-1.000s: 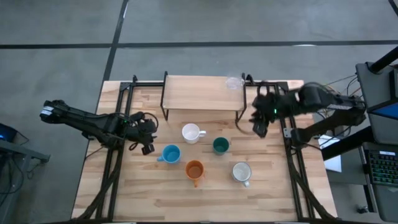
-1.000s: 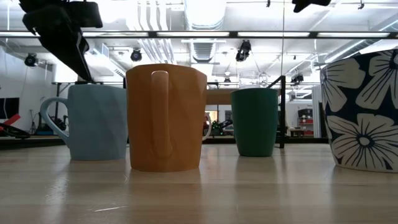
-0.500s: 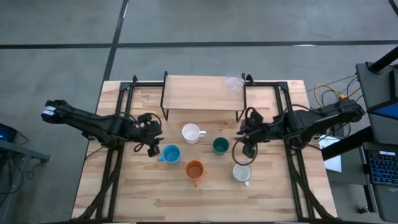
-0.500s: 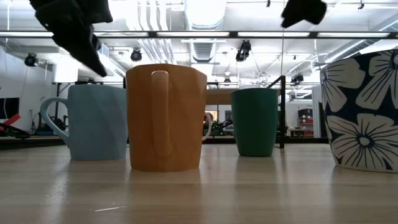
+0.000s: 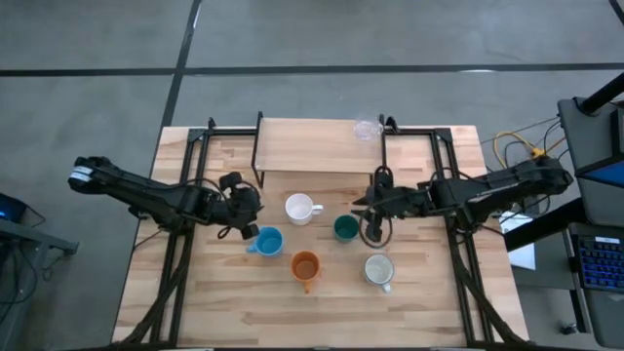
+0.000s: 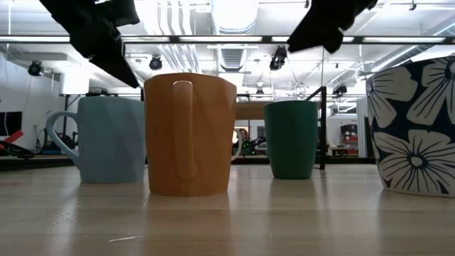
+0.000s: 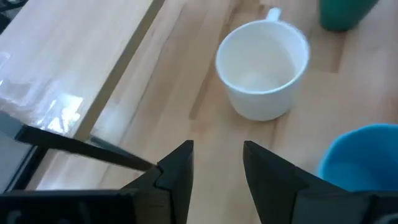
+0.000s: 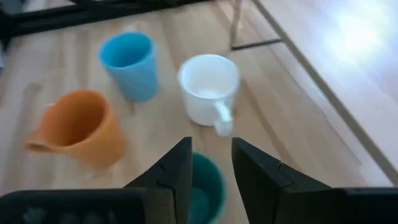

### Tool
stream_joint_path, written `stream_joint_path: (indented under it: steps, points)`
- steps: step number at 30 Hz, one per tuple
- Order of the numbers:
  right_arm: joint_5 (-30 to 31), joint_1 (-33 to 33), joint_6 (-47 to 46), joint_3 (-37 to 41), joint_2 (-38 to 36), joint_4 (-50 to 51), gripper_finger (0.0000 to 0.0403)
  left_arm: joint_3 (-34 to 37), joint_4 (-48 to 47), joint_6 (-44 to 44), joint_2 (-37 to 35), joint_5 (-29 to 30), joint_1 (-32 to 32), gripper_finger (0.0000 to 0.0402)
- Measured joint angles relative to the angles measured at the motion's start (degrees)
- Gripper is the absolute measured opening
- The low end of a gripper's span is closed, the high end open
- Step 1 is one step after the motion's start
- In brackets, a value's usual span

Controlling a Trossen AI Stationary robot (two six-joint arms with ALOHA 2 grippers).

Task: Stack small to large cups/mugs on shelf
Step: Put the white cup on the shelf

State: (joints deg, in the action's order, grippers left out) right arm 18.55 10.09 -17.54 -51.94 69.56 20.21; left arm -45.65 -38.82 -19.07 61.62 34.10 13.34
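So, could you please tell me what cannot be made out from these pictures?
- White ceramic mug: hidden in the low view behind the orange mug.
- Tiny clear glass on the light-wood shelf: too small in the high view to show contents.
- Flower-patterned mug: cut by the low view's edge.

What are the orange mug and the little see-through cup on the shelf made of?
The orange mug looks like glazed ceramic: thick walls, a smooth surface and a soft shine. It could also be hard plastic. The tiny cup on the shelf looks like clear glass or clear plastic, since the wood shows right through it. The shelf itself looks like pale wood with visible grain, on thin black metal legs.
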Motion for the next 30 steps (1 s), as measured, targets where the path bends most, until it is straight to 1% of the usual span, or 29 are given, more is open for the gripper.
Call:
stream_joint_path:
  steps: [2,5,7,10,12,14,23,27,30]
  points:
    - [0.06,-1.79,-0.25,1.34,0.42,-2.31,0.0104,0.21,0.09,-0.05,0.31,0.35,0.0,0.0125]
    - [-0.97,-3.42,2.02,3.69,1.85,-9.64,0.0106,1.0,2.17,0.02,0.89,0.42,0.0,0.0125]
    - [-2.75,-4.29,5.7,4.29,3.68,-15.44,0.0109,1.1,3.0,0.39,1.32,0.95,-0.16,0.0125]
    - [-6.95,-5.96,8.85,3.91,7.29,-19.61,0.0112,1.03,4.48,1.47,2.13,3.01,-0.54,0.0125]
    - [-9.65,-7.05,9.14,2.65,9.99,-19.91,0.0111,1.03,4.72,1.68,2.64,3.51,-0.65,0.0125]
    - [-10.94,-7.89,9.55,1.26,12.8,-19.88,0.0109,1.01,5.16,1.78,3.02,3.51,-0.91,0.0125]
    - [-11.11,-8.63,11.73,-5.93,23.07,-18.21,0.01,1.12,5.26,1.85,4.01,3.23,-1.11,0.0125]
    - [-11.21,-8.61,11.64,-9.68,25.26,-13.35,0.01,1.1,6.35,2.1,4.14,3.59,-1.21,0.0125]
    - [-11.19,-8.3,11.66,-11.78,25.28,-11.13,0.0099,1.01,10.66,4.05,4.73,3.78,-1.36,0.0125]
